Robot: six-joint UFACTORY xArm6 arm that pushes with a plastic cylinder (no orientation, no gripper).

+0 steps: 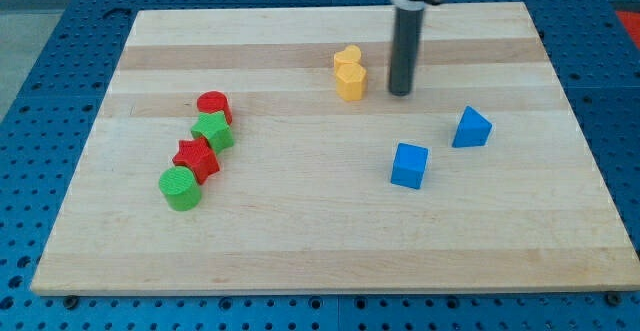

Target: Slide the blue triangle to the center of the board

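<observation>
The blue triangle (471, 128) lies on the wooden board (300, 231) at the view's right, a little above mid-height. My tip (401, 93) rests on the board up and to the left of it, apart from it, just right of the yellow blocks. A blue cube (409, 165) sits below and left of the triangle.
Two yellow blocks (349, 73) touch each other near the top centre. At the left a diagonal row holds a red cylinder (214, 105), a green star (213, 129), a red star (195, 157) and a green cylinder (180, 187). Blue perforated table surrounds the board.
</observation>
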